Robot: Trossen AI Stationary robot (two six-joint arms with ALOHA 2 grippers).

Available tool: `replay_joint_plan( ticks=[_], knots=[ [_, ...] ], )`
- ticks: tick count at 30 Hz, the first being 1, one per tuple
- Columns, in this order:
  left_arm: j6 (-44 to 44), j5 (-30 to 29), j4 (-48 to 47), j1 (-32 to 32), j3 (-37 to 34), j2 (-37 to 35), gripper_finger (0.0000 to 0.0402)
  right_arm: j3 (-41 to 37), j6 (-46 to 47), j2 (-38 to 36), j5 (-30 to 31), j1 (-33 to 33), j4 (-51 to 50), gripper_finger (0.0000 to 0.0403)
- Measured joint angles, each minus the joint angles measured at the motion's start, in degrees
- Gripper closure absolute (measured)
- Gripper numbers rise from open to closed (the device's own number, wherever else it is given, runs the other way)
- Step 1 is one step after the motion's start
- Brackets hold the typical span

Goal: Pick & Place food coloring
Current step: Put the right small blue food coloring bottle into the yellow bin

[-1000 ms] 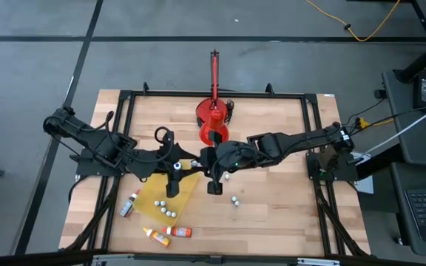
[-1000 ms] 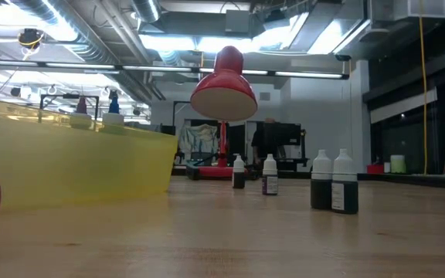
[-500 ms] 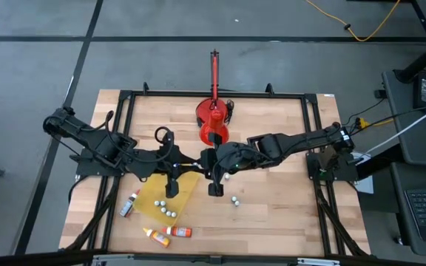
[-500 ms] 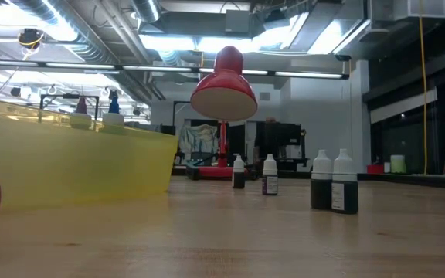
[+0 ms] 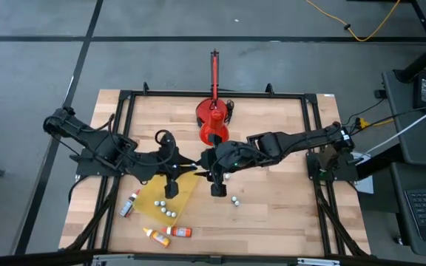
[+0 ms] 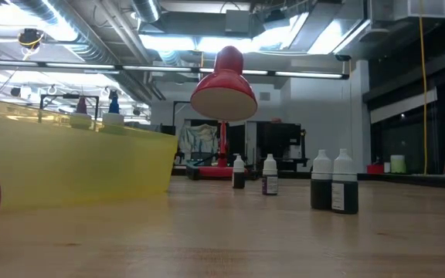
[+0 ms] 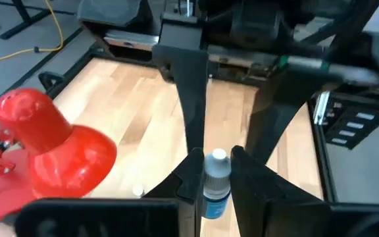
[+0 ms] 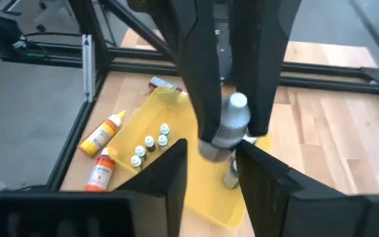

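While L gripper (image 7: 212, 172) clamps bottle (image 7: 216, 184), R gripper (image 8: 209, 164) loosens.

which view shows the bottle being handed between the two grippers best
The left wrist view: the blue bottle stands upright, pale cap up, pinched in the left gripper. The right wrist view shows it between both grippers' fingers. In the high view the arms hide it; the low view misses it.

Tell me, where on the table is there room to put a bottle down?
Bare wood lies right of the two loose bottles, toward the table's right edge, and behind the lamp on either side. It is crowded mid-table, where both grippers meet, and on the left around the yellow tray and orange bottles.
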Motion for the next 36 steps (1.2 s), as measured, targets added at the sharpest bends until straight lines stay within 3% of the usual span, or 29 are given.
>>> replay_joint_plan(
  ticks=[12, 24, 36],
  knots=[
    [-11.28, -9.24, -9.04, -7.62, -3.0, -0.24, 0.0354, 0.0, 5.61, 0.0, -9.82, 0.44, -6.5, 0.0183],
    [-35.79, -18.16, -7.14, -18.88, -17.84, -0.1, 0.0354, 0.0, 5.35, 0.0, -9.91, 1.81, -6.58, 0.0186],
    [-45.03, -23.57, 2.4, -25.95, -29.71, 7.39, 0.0355, -0.02, 2.61, 0.0, -9.81, 1.86, -6.74, 0.0186]
  ],
)
